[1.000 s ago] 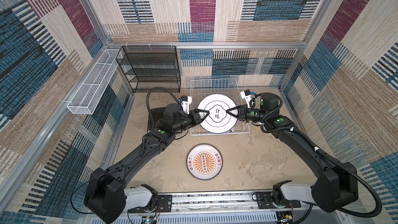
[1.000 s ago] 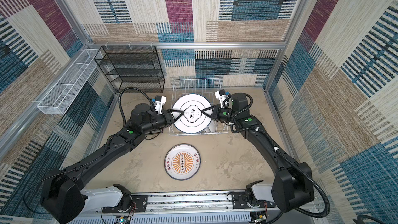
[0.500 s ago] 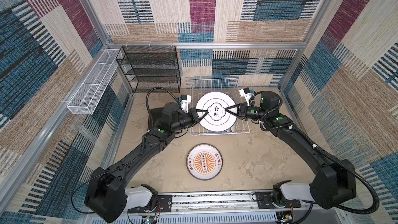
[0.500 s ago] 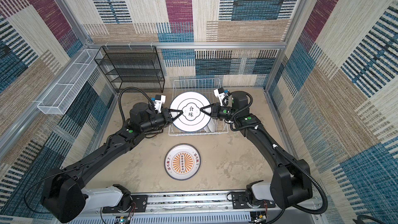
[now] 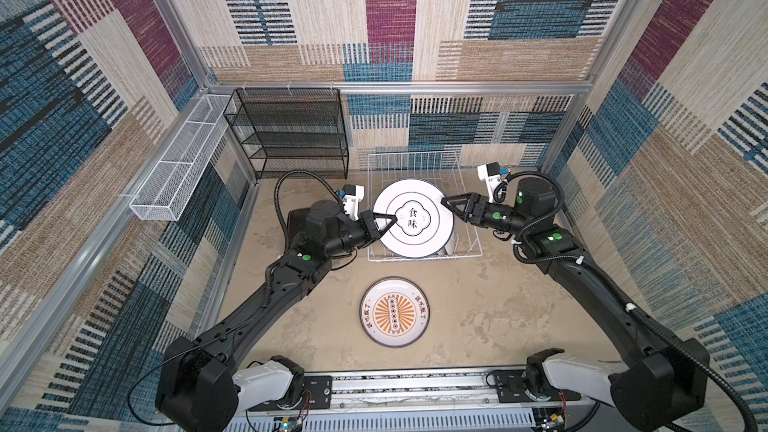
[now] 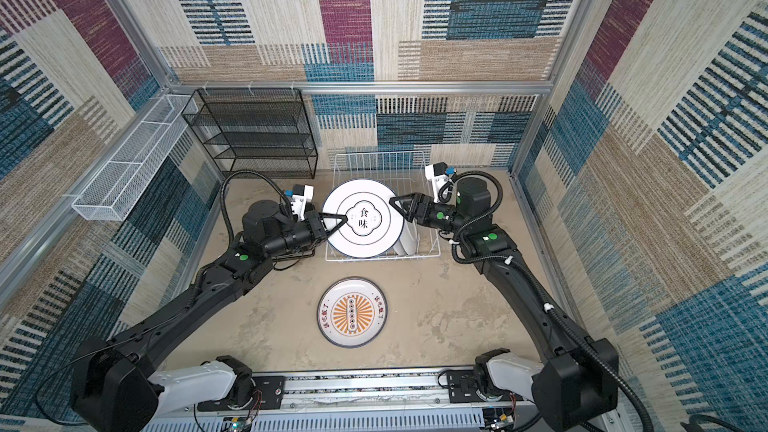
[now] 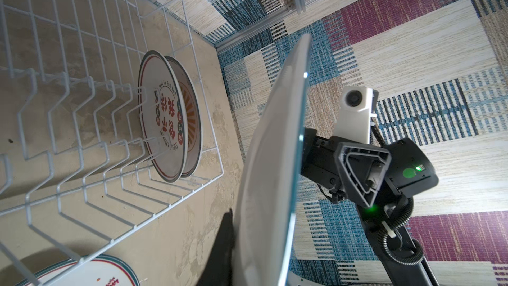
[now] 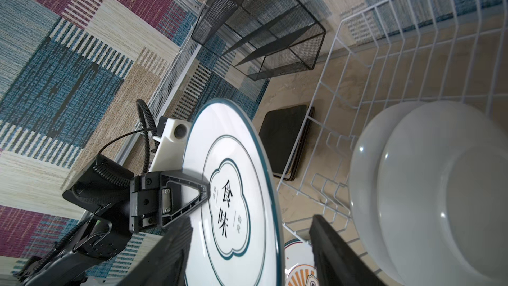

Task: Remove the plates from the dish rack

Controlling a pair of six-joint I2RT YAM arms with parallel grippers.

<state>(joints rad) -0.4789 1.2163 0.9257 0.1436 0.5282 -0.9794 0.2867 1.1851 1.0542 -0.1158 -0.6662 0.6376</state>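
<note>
Handover: right gripper (image 5: pixel 446 203) just opened, jaws apart around plate (image 5: pixel 413 224) rim; left gripper (image 5: pixel 390 219) now clamped on it, plate raised over rack (image 5: pixel 469 256) front. Left can carry it out.

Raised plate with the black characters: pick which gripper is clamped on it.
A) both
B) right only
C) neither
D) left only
D: the left gripper is shut on the rim of the plate, while the right gripper has its jaws open at the opposite rim.
</note>
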